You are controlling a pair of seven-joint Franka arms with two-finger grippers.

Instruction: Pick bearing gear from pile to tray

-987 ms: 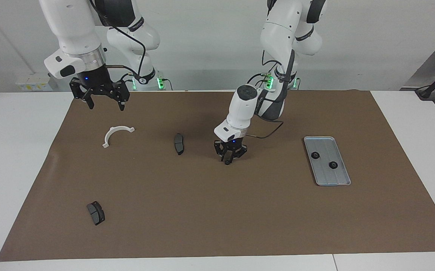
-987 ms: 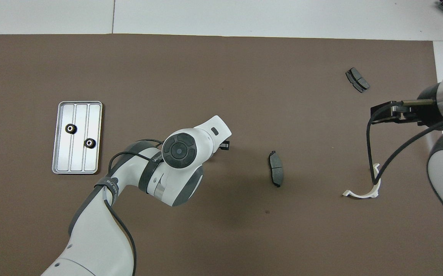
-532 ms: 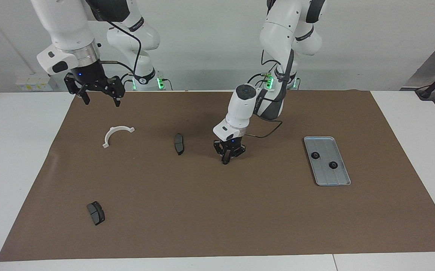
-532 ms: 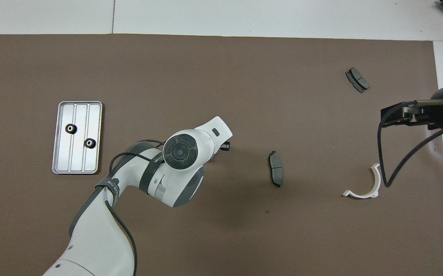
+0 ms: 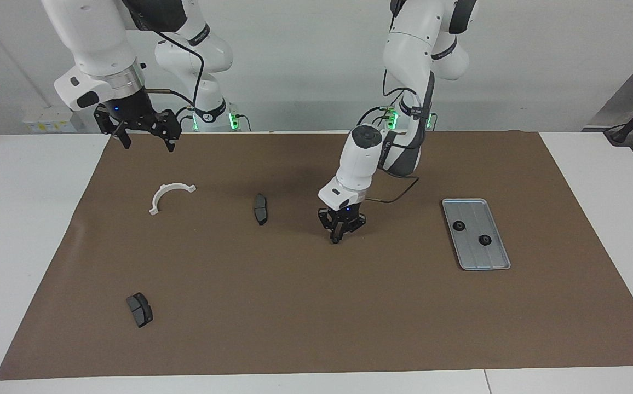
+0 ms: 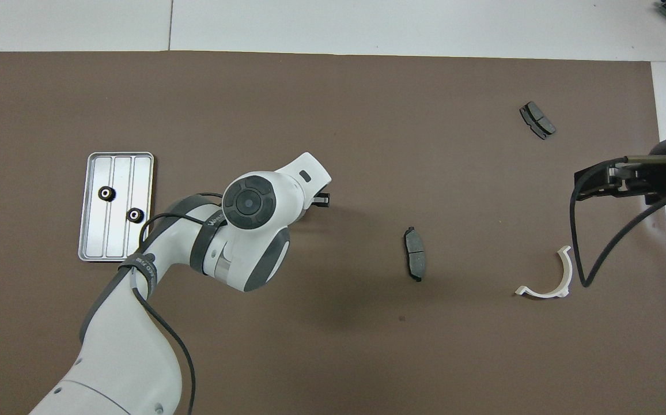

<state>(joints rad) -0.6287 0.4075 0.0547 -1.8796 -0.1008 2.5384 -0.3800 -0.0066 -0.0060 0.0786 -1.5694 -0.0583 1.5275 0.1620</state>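
brown mat, white table, grey wall

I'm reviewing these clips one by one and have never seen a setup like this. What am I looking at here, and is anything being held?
Two white robot arms work at a table covered by a brown mat. One picture looks across the table at the robots; the other looks down from above their own end, so sides appear swapped.

The left gripper is low over the middle of the mat with its fingertips a little apart; whether a small part sits between them cannot be seen. The right gripper hangs open in the air and waits.

On the mat lie a silver tray holding two black rings, a white half-ring bracket, and two dark brake pads.
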